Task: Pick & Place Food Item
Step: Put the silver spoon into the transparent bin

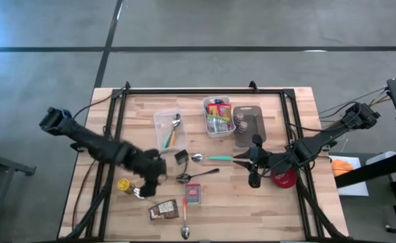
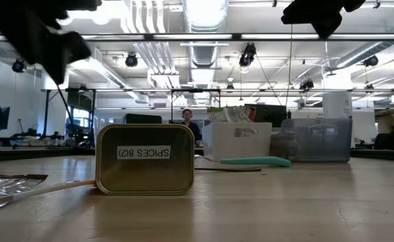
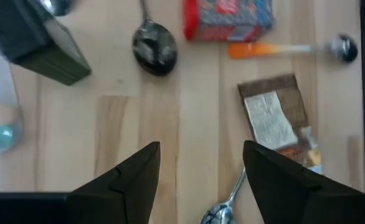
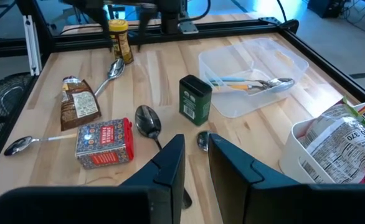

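High view: wooden table [image 1: 272, 209] with two dark arms reaching inward from either side. Left gripper [image 1: 156, 177] hangs above the table's left-centre, fingers parted around nothing; in the left wrist view both fingers [image 3: 123, 180] stand apart over bare wood. Right gripper [image 1: 253, 167] hovers right of centre, its fingers drawn almost together and holding nothing, as the right wrist view confirms [image 4: 195, 168]. A clear bin [image 1: 168, 128] holding cutlery sits left of a white bin [image 1: 218, 116] filled with packets; a dark board [image 1: 249, 125] with stacked rounds lies just right of that. A red object [image 1: 286, 178] lies beneath the right arm. Food items on the table: red box [image 1: 194, 194], brown packet [image 1: 163, 210], green tin [image 1: 181, 158], yellow-capped jar [image 1: 124, 185]. Loose cutlery: teal-handled spoon [image 1: 213, 158], dark spoon [image 1: 192, 176], orange-handled spoon [image 1: 185, 217]. Low view: a gold-coloured tin [image 2: 145, 159] fills the foreground, labelled SPICES.
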### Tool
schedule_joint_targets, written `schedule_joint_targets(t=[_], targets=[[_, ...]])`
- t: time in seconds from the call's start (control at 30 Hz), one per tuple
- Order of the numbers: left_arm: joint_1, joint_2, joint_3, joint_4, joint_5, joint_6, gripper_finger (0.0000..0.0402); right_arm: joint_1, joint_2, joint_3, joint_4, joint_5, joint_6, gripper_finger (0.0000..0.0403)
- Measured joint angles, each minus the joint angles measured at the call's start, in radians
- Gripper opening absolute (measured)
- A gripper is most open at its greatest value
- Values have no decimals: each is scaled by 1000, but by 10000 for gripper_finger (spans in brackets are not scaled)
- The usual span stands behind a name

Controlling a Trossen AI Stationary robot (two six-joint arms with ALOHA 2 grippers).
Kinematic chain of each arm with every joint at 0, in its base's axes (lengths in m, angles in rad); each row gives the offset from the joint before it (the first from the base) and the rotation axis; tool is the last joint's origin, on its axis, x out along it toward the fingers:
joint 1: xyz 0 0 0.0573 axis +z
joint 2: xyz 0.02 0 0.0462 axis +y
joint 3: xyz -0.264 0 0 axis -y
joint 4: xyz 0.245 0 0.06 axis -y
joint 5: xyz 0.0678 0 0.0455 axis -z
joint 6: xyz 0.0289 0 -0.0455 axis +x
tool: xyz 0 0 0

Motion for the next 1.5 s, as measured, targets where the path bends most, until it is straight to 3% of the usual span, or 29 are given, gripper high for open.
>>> schedule_joint_targets(t=[0.2, 0.37, 0.5, 0.8, 1.2, 1.33, 1.5], targets=[[-133, 1, -28, 23, -74, -80, 182, 0, 0, 0, 0, 2, 0, 67], [-171, 43, -54, 44, -56, -132, 134, 0, -1, -1, 1, 3, 0, 67], [-185, 116, -59, 46, 0, -127, 120, 0, -1, -2, 1, 3, 22, 67], [-234, 286, -32, 54, 117, 71, 139, 0, -1, -5, -1, 3, 21, 67], [-247, 348, -17, 66, 99, 169, 241, 0, -1, -6, 0, 3, 23, 67], [-252, 348, -17, 65, 56, 191, 241, 0, -1, -6, 0, 3, 23, 67], [-254, 360, -18, 69, 3, 191, 211, 0, -1, -6, 0, 3, 23, 67]])
